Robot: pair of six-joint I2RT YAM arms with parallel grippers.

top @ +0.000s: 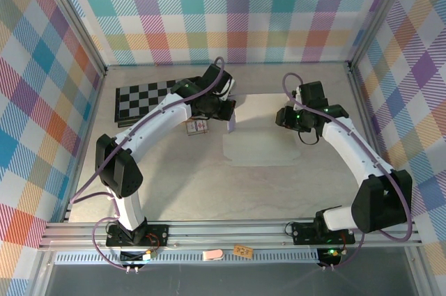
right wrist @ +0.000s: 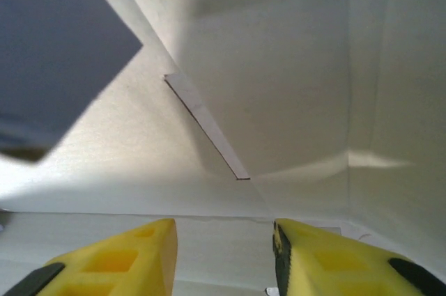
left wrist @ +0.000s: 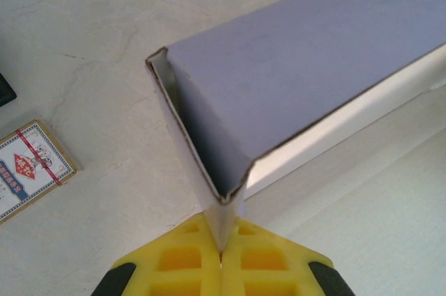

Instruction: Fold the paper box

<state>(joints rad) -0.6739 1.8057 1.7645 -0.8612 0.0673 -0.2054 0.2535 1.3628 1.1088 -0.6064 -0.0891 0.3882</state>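
The paper box (top: 259,144) lies at the table's (top: 174,184) centre, its ten-o'clock corner pinched tight in the left gripper (left wrist: 221,258), seemingly to stand that lavender wall up, while the right gripper (right wrist: 224,230) waits parted and empty over its two-o'clock side, likely ready to press.

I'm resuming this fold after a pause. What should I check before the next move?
1. Left gripper shut on the paper box, at its upturned lavender edge: ok.
2. Right gripper open and holding nothing: ok.
3. Right gripper over the box's cream-white inside: ok.
4. Slot in that panel visible and uncovered: ok.
5. Card pack apart from the held edge: ok.
6. Right fingertips touching the sheet: cannot tell.
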